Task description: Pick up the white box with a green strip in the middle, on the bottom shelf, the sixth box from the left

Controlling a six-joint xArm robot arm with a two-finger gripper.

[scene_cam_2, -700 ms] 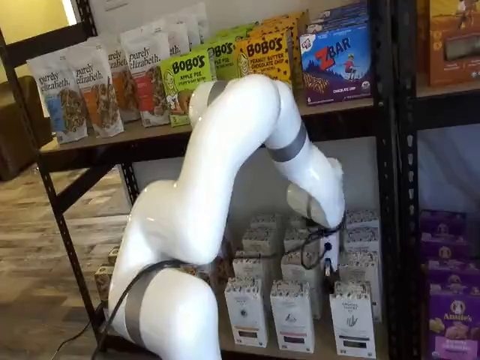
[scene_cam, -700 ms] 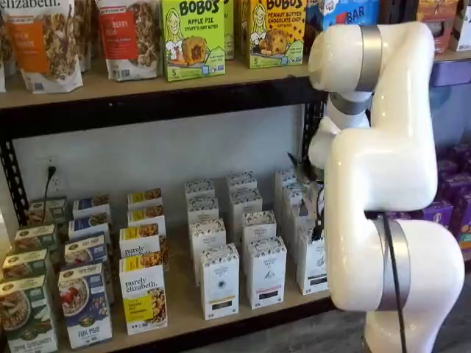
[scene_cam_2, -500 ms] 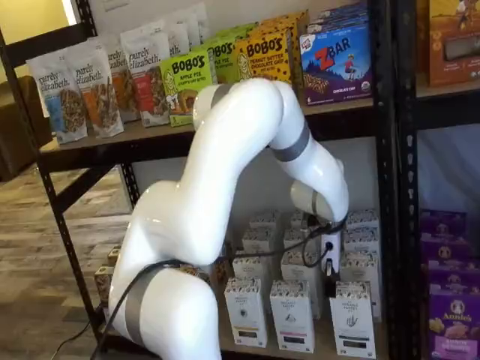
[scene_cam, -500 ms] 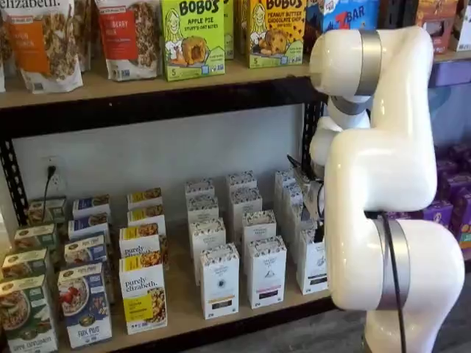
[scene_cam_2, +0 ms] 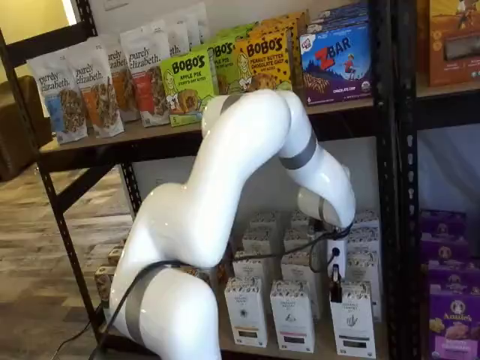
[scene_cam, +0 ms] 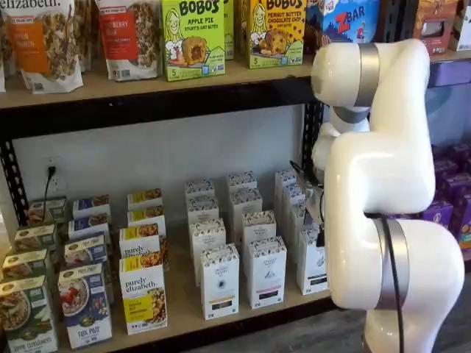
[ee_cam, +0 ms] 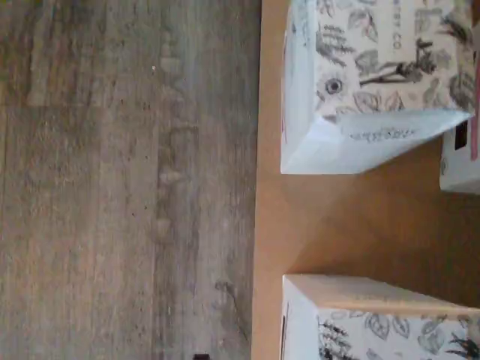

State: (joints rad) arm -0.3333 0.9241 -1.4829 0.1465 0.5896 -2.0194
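Observation:
The white box [scene_cam_2: 352, 319] stands at the front of the right-hand row on the bottom shelf [scene_cam_2: 324, 346], a slim white carton with a speckled top band. In a shelf view it [scene_cam: 309, 263] is partly hidden behind my arm. My gripper [scene_cam_2: 336, 285] hangs right by its top left corner; only a dark finger under the white body shows, side-on, so I cannot tell if it is open. The wrist view shows two speckled carton tops [ee_cam: 375, 67] on the pale shelf board [ee_cam: 337, 225]; no fingers show there.
Like white cartons [scene_cam: 219, 279] fill two rows to the left, with cereal boxes [scene_cam: 143, 293] further left. The black rack upright [scene_cam_2: 405, 187] stands close on the right. An upper shelf [scene_cam: 147, 88] of snack boxes is overhead. Wood floor [ee_cam: 127, 187] lies in front of the shelf edge.
My gripper has hardly moved sideways and has come a little lower, still by the front right carton.

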